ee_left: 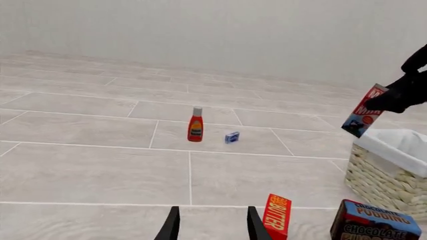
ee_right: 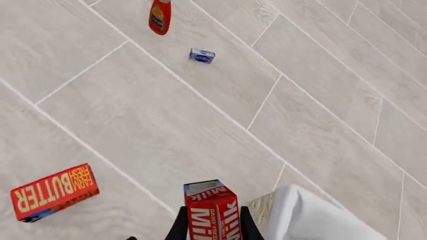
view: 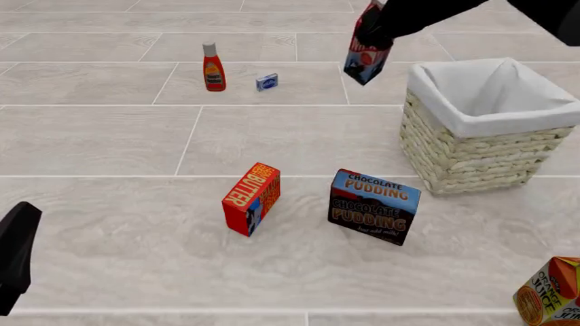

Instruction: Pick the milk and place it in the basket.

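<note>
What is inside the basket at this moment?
Only the white cloth liner shows inside the basket; no item lies in the visible part. Its bottom near the front wall is hidden. The milk hangs outside the rim, in the right gripper.

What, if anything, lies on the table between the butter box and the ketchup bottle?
Nothing: in the front view only bare tiled surface runs from the butter box up to the ketchup bottle. The small blue box sits beside the bottle, off that line.

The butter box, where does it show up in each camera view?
Front view: butter box stands near the centre, left of the chocolate pudding box.
Left wrist view: at the bottom edge, beside the left gripper's fingers.
Right wrist view: lower left.
Shared landmark: the ketchup bottle.
</note>
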